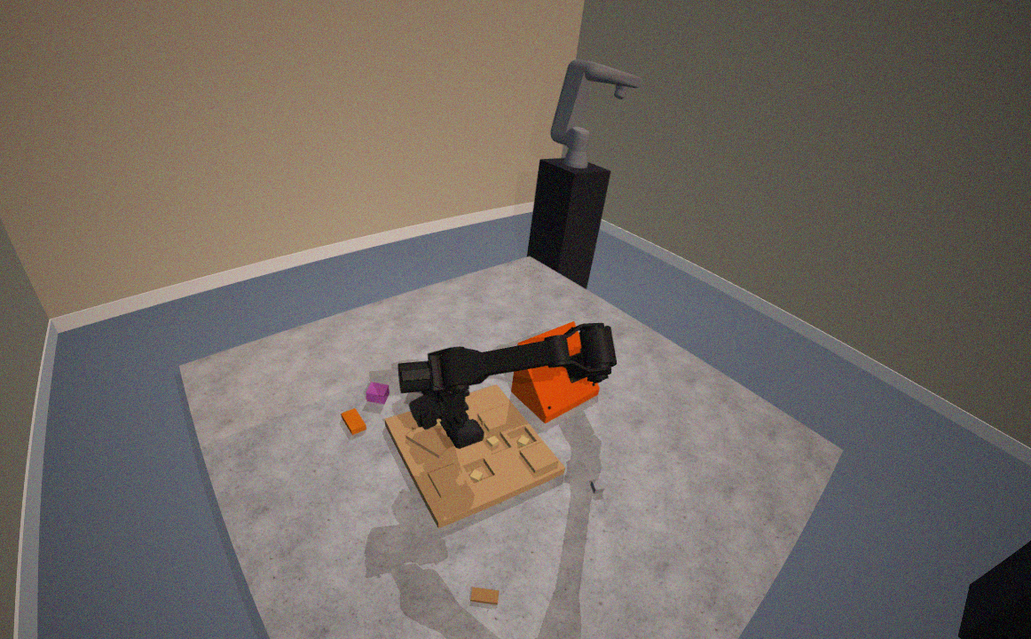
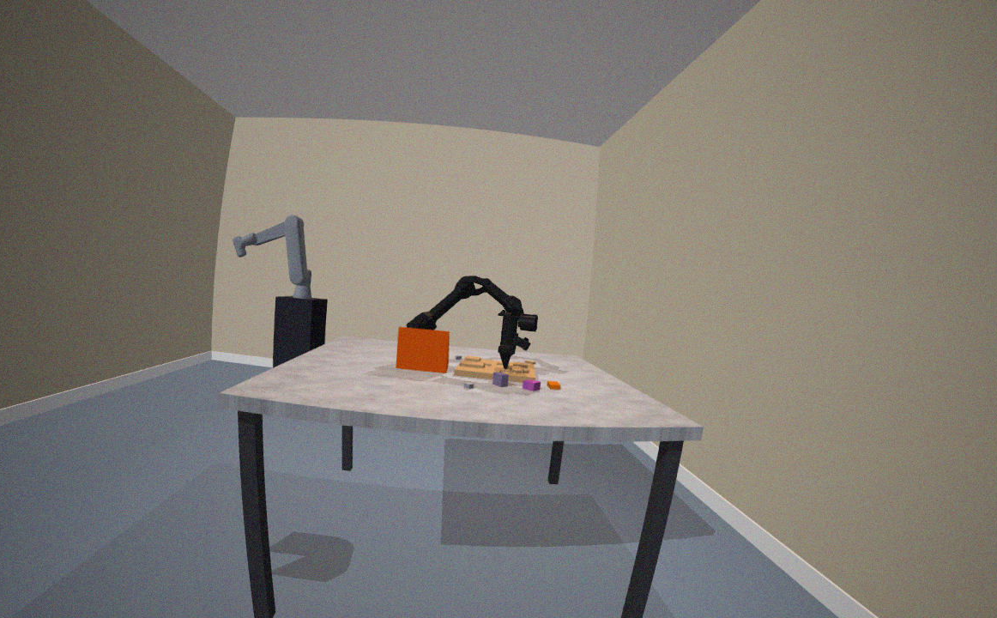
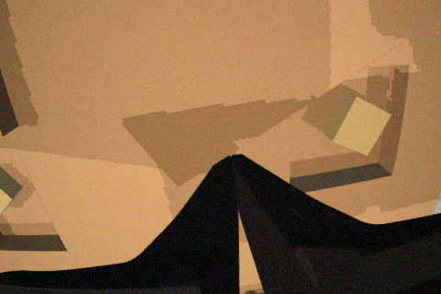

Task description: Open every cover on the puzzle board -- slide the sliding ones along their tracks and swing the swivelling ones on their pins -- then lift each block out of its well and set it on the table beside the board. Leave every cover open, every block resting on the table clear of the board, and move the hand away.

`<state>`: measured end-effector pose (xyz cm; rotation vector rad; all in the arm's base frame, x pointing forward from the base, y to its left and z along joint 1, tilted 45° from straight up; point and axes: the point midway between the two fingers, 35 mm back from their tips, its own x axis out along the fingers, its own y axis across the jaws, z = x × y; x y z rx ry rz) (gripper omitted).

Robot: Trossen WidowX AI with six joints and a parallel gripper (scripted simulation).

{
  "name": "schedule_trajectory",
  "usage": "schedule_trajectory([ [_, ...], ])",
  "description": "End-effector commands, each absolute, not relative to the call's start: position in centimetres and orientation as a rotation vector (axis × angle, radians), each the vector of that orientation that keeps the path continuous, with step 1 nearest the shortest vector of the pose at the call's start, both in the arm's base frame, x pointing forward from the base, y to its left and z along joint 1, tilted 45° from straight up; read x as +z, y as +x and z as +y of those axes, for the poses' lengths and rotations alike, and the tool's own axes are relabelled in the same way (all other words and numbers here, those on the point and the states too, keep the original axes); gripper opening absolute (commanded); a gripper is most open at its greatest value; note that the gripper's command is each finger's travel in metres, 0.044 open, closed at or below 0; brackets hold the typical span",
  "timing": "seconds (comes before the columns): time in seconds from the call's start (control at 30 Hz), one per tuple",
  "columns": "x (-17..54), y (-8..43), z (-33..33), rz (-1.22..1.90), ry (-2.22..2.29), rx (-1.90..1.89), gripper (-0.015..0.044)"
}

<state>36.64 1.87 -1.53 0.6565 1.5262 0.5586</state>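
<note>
The wooden puzzle board (image 1: 495, 486) (image 2: 486, 375) lies on the table. Three pale yellow blocks show in open wells: one near the middle (image 1: 492, 441), one to its right (image 1: 523, 440) and one toward the front (image 1: 477, 475). Wooden covers show at the right (image 1: 541, 456), the back (image 1: 497, 411) and the front left (image 1: 453, 479). In the wrist view a yellow block (image 3: 367, 126) sits in a well at the right, another block (image 3: 4, 199) at the left edge. My gripper (image 2: 505, 366) (image 3: 231, 165) is shut and empty, low over the board. The hand hides part of the board's left side.
A purple block (image 1: 377, 392) (image 2: 531, 384) and an orange block (image 1: 353, 421) (image 2: 553, 384) lie left of the board. A violet-grey cube (image 2: 500, 379) is beside it. A wooden piece (image 1: 484, 595) lies in front. An orange box (image 1: 554, 393) (image 2: 422, 349) stands behind right.
</note>
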Motion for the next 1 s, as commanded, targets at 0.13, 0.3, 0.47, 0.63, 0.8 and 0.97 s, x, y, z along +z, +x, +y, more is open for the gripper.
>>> schedule_trajectory([
  [0.13,-0.9,37.5,2.5,1.522,0.66,0.563,0.0],
  [0.3,-0.6,38.0,2.9,1.522,0.66,0.563,0.0],
  [0.47,-0.5,38.2,3.0,1.522,0.66,0.563,0.0],
  [0.63,-0.3,38.8,3.2,1.521,0.66,0.563,0.0],
  [0.8,-0.1,39.3,3.4,1.521,0.66,0.564,0.0],
  [0.97,0.2,39.9,3.6,1.521,0.66,0.564,0.0],
])
